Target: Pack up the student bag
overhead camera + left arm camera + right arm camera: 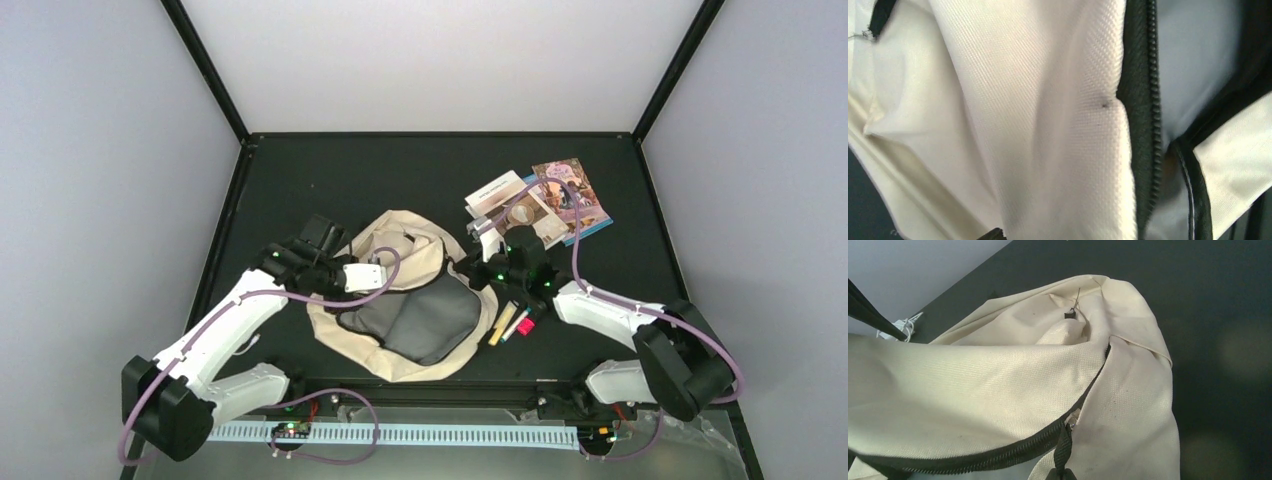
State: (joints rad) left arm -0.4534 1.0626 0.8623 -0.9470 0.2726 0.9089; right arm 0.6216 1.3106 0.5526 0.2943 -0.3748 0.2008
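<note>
Left end effector (382,276) and right end effector (472,267) at opposite student bag (400,235) rims, grip unclear, pens (510,322) alongside

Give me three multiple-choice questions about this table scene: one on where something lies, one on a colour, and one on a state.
1. Where do the printed paper booklets lie relative to the soft cream fabric backpack? A. inside it B. near-left of it C. far-right of it
2. What colour is the backpack's inner lining? A. grey B. red C. green
3. The backpack's main opening is: A. zipped shut B. open C. covered by booklets
Answers: 1 C, they lie apart, beyond its right side; 2 A, grey fabric shows inside; 3 B, the lining is exposed.
</note>
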